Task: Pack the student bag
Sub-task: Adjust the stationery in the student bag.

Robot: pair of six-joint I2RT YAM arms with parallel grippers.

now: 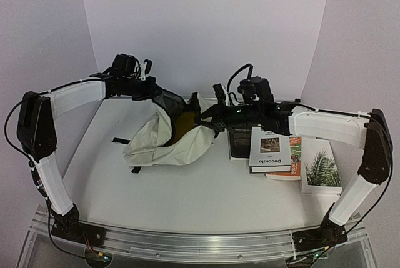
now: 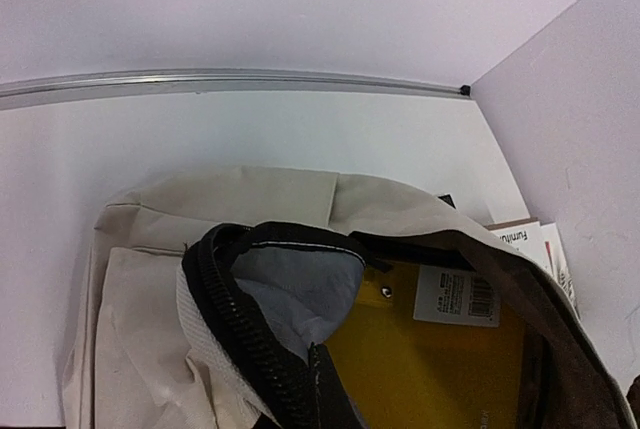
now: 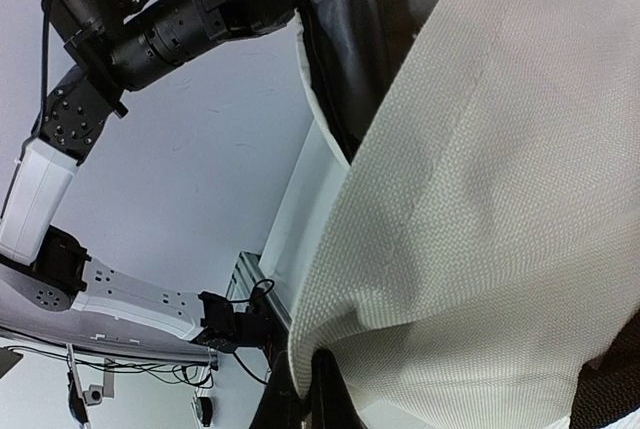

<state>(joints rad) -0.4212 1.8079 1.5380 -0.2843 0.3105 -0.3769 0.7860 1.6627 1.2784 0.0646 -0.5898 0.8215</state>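
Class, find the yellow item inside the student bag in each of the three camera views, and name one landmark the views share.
Top external: yellow item at centre, inside the open mouth of the student bag.
Left wrist: yellow item at lower right, bearing a white barcode label.
Right wrist: not in it.
Shared landmark: the student bag's cream fabric, seen in all three.

Cream student bag (image 1: 156, 144) lies slumped, centre-left; black zipper undone; grey lining showing.
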